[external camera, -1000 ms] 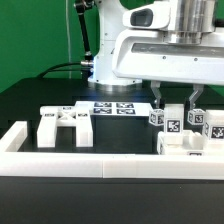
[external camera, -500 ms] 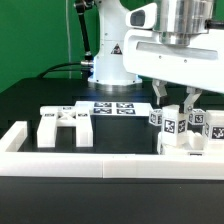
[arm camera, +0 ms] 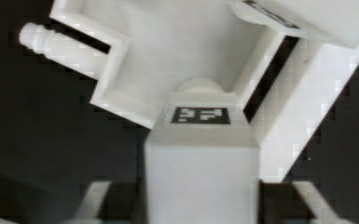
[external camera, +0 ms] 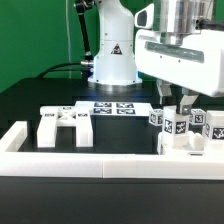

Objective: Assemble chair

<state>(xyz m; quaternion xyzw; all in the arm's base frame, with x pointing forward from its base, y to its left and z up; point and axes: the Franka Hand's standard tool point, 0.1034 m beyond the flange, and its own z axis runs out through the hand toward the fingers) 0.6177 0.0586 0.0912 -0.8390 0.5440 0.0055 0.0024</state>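
Note:
Several white tagged chair parts (external camera: 186, 128) stand clustered at the exterior view's right, against the border rail. Another white chair part (external camera: 61, 124), blocky with cut-outs, lies at the left. My gripper (external camera: 176, 104) hangs over the right cluster, its fingers (external camera: 188, 101) pointing down around the top of a tagged piece. In the wrist view my gripper (arm camera: 197, 206) is closed on an upright white piece (arm camera: 199, 150) with a tag on its side. The dark fingers press against both sides of the piece. Beyond it lies a flat white part (arm camera: 167, 62) with a peg.
The long white border rail (external camera: 100, 164) runs along the front and turns up at the left (external camera: 14, 138). The marker board (external camera: 111, 107) lies flat behind the parts. The robot base (external camera: 112, 60) stands at the back. The table is black.
My gripper has turned in place over the right cluster. The gripped piece has turned with it; the other chair parts have not moved.

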